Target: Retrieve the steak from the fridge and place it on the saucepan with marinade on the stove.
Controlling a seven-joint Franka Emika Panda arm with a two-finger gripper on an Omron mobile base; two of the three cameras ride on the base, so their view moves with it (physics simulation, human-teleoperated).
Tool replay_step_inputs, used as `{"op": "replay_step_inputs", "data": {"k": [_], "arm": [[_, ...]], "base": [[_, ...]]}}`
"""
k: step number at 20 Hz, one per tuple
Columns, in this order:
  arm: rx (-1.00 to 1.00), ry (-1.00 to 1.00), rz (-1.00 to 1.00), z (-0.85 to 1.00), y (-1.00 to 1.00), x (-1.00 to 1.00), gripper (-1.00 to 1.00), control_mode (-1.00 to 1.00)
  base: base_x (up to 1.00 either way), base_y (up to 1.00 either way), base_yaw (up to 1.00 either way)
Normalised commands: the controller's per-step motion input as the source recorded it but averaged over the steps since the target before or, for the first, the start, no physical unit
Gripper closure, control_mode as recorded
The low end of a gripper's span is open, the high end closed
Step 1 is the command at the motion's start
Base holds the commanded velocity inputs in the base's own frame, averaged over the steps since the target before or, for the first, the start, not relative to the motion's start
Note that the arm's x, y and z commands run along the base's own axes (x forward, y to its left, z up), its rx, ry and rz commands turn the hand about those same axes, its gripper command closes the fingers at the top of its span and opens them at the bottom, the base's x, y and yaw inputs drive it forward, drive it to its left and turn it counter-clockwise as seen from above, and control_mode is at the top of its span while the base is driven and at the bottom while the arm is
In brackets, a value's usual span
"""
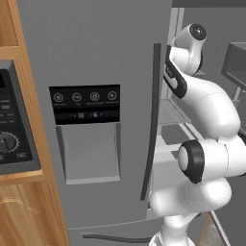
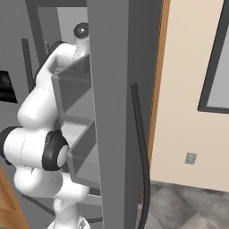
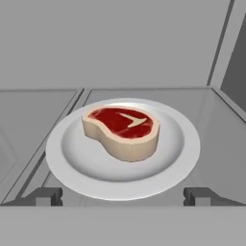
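Note:
The steak (image 3: 122,130), a red slab with a pale rim, lies on a white plate (image 3: 72,158) on a grey fridge shelf in the hand view. My gripper (image 3: 123,196) is open; its two dark fingertips (image 3: 45,196) stand wide apart at the near edge of the plate, short of the meat and not touching it. The fridge (image 1: 96,62) has its right door swung open, and the arm reaches inside past the closed left door with the black dispenser panel (image 1: 85,104). The saucepan, marinade and stove are out of view.
The open fridge door (image 2: 112,112) with its shelf bins (image 2: 74,89) stands close on the arm's right. Glass shelves (image 1: 173,115) lie inside the fridge. A black microwave panel (image 1: 12,129) in wooden cabinetry is on the left. A beige wall (image 2: 188,112) is to the right.

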Motion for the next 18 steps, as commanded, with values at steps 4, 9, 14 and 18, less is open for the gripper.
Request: {"op": "replay_step_inputs", "data": {"k": [4,9,14,18], "arm": [[0.00,0.00,0.00,-0.02,0.00,0.11,-1.00,-1.00],[0.00,0.00,0.00,-0.02,0.00,0.24,-1.00,-1.00],[0.00,0.00,0.00,-0.03,0.00,0.12,-1.00,-1.00],[0.00,0.00,0.00,-0.01,0.00,0.01,-1.00,-1.00]], "base": [[0.00,0.00,0.00],[0.00,0.00,0.00],[0.00,0.00,0.00],[0.00,0.00,0.00]]}}
